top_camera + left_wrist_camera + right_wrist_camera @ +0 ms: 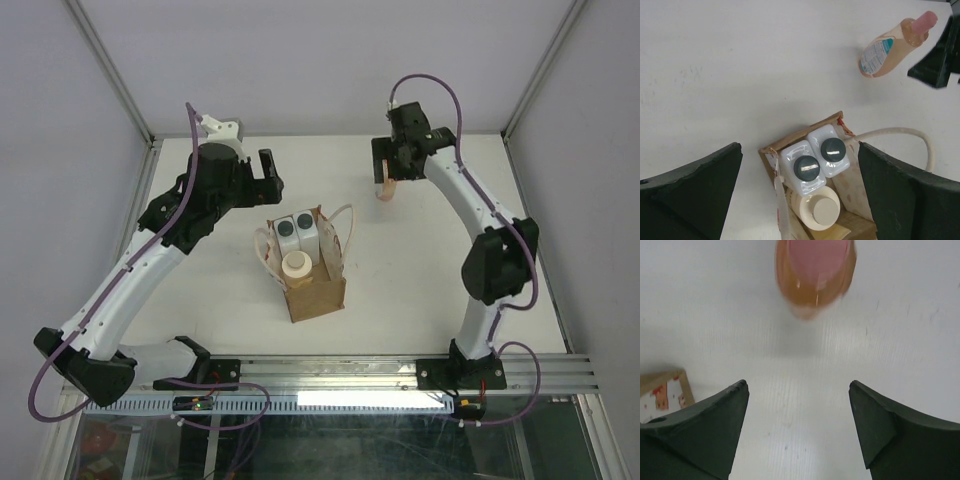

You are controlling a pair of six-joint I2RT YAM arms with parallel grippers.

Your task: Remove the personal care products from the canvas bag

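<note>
Bag [318,295] sits mid-table, tan, boxy, top open, thin white handles [900,132] flopped outward. Inside are two white bottles [806,167] with dark grey caps side by side at the far end, with the cream bottle [824,210] snug against them on the near side. The orange bottle [885,47], pink cap, is out and standing toward the table's far edge, just past the right gripper [797,385]. That one is spread wide, holding nothing. The left gripper [799,150] hangs by the bag's far side, also wide and empty. There's bare table [420,300] all round the bag.
</note>
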